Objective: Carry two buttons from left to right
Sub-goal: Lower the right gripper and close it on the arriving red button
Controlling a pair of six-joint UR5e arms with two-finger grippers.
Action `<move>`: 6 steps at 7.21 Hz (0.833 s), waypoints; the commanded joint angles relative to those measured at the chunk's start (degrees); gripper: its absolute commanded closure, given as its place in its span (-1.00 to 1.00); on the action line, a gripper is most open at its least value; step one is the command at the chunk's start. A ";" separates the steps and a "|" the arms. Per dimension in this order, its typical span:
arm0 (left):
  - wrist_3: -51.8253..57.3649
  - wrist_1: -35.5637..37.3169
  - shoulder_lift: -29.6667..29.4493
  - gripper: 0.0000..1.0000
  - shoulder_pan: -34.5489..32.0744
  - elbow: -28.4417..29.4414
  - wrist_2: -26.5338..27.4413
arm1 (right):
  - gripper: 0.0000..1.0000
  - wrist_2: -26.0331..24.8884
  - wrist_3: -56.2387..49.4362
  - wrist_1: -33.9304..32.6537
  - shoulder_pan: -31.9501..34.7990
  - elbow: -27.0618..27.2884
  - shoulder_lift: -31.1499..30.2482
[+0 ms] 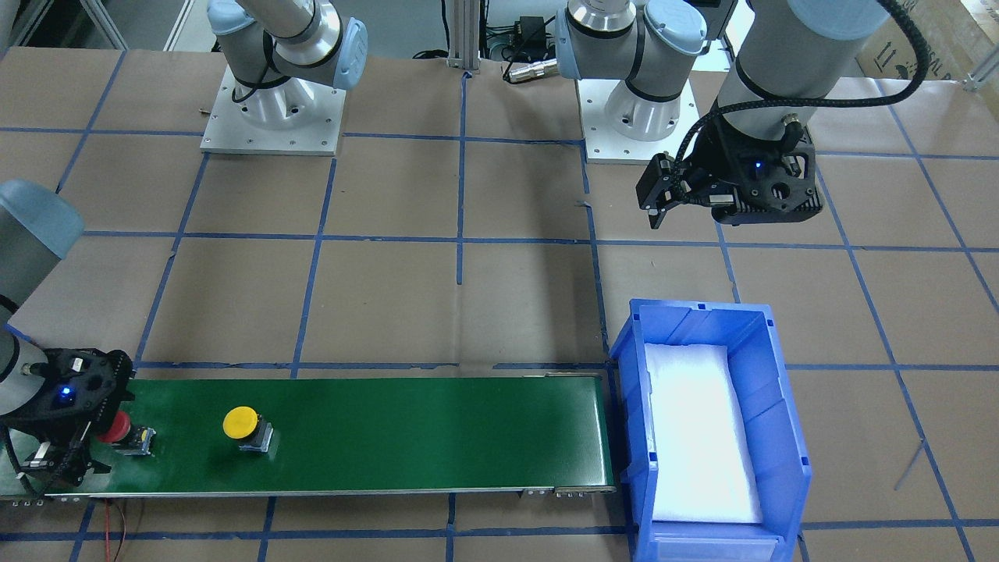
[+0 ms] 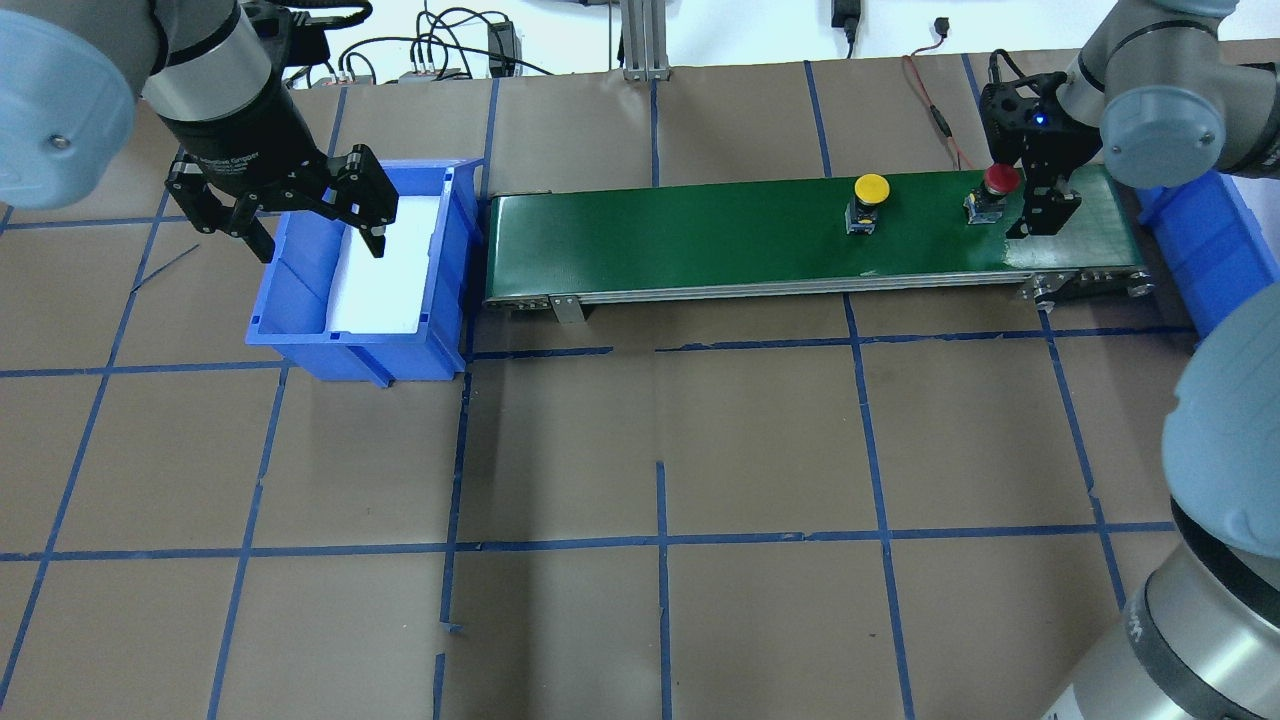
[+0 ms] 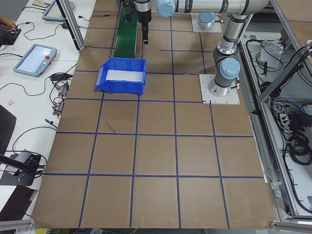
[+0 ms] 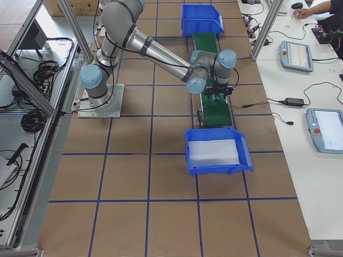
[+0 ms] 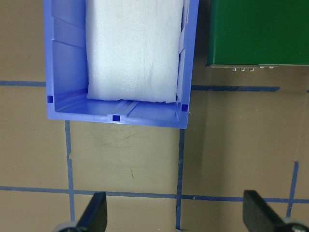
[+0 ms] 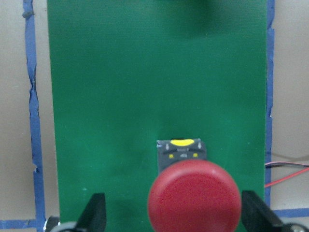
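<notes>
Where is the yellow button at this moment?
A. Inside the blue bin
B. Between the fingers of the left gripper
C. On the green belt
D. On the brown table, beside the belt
C: the yellow button stands on the green belt, and the blue bin holds only a white pad.

Cardboard box (image 1: 948, 39), 1 o'clock corner of the front-facing view: two upward arrows printed on its side and a row of dark capitals beside them, cut off by a cable and the picture's edge, no whole word readable. Left gripper (image 2: 324, 250), overhead view: a curved line of white print on its round black base, too small to read. Red button (image 6: 193, 200), right wrist view: the body's face at 12 o'clock of the cap carries a yellow oval, two small arrows and two yellow squares; lettering between them is blurred.
</notes>
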 commanded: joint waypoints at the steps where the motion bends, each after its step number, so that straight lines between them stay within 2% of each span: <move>1: 0.00 0.00 0.00 -1.00 0.00 0.00 0.01 | -0.90 0.03 -0.06 0.00 0.00 0.00 0.00; 2: 0.00 0.00 0.00 -1.00 0.00 0.00 0.01 | -0.86 -0.06 -0.06 0.00 0.00 0.00 0.09; 3: 0.00 0.00 0.00 -1.00 0.00 0.00 -0.08 | -0.65 -0.41 0.03 0.00 0.00 0.09 0.18; 4: 0.00 0.00 0.00 -1.00 0.00 0.00 0.01 | -0.21 -0.33 -0.06 0.00 0.00 0.00 0.35; 5: 0.00 0.00 0.00 -1.00 0.00 0.00 0.01 | 0.37 -0.41 -0.06 0.00 -0.09 0.00 0.44; 6: 0.00 0.00 0.00 -1.00 0.00 0.00 -0.08 | 0.76 -1.37 -0.06 0.00 -0.09 -0.26 0.44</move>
